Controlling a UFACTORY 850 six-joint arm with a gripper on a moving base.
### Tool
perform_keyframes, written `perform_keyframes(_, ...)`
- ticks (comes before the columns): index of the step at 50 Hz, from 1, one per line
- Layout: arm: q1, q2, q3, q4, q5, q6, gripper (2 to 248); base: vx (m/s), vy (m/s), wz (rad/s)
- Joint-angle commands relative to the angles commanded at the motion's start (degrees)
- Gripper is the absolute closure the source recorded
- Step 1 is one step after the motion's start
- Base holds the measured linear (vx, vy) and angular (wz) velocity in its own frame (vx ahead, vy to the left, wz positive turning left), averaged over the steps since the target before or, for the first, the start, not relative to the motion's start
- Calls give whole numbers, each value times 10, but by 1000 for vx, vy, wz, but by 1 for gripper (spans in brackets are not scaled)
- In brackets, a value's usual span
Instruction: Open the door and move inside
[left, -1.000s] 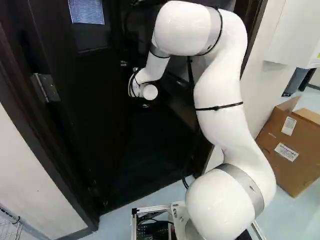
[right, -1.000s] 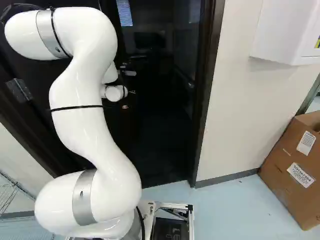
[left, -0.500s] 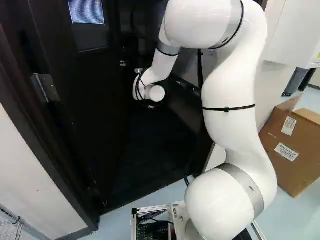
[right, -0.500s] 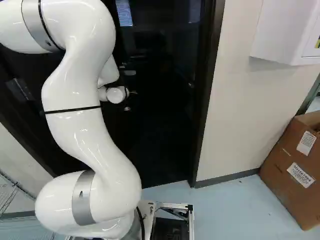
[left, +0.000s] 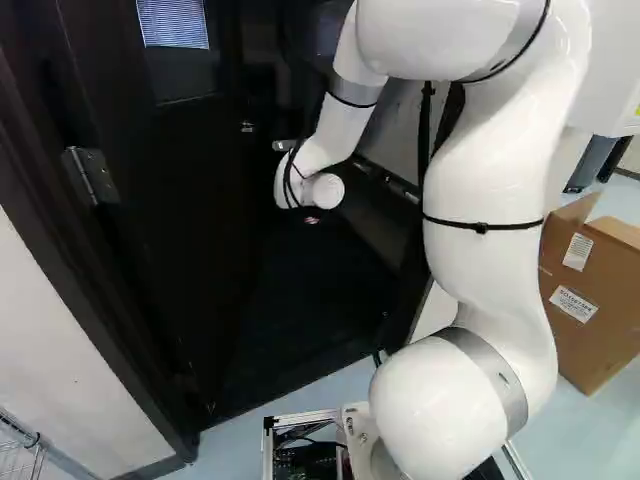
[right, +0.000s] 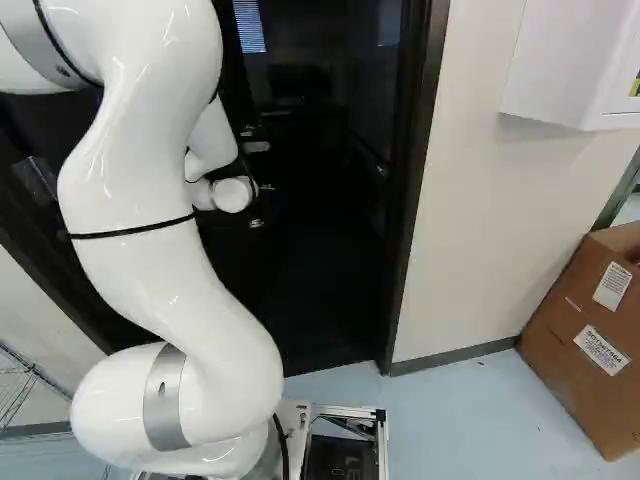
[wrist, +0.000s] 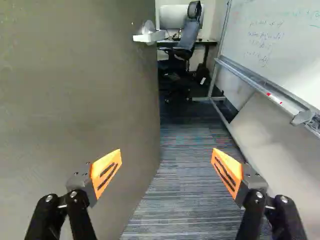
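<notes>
The dark door (left: 170, 250) stands ajar, its hinge (left: 93, 175) on the left side of the left base view. Just below the white wrist, a small part of my gripper (left: 312, 220) shows against the dark doorway. In the wrist view the gripper (wrist: 167, 165) is open, its orange pads wide apart and holding nothing. One finger stands in front of the grey door face (wrist: 75, 100); the other is over the carpet (wrist: 185, 185) of the room beyond. Farther ahead, a silver lever handle (wrist: 150, 36) sticks out near the door's edge. Whether anything touches the door, I cannot tell.
A whiteboard (wrist: 275, 35) on a metal frame stands along the passage, opposite the door. Deeper in are an office chair (wrist: 187, 37) and a desk. Right of the door frame (right: 410, 180), a white wall box (right: 565, 65) hangs above a cardboard box (right: 590, 330).
The arm's wrist has shifted right and slightly down in the left base view, while its upper links have swung closer to the cameras. The base has not moved.
</notes>
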Motion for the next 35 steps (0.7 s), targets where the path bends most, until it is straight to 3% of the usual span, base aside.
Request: perform_keyframes(35,-18,97,111,0,0,0,3,0,0,0)
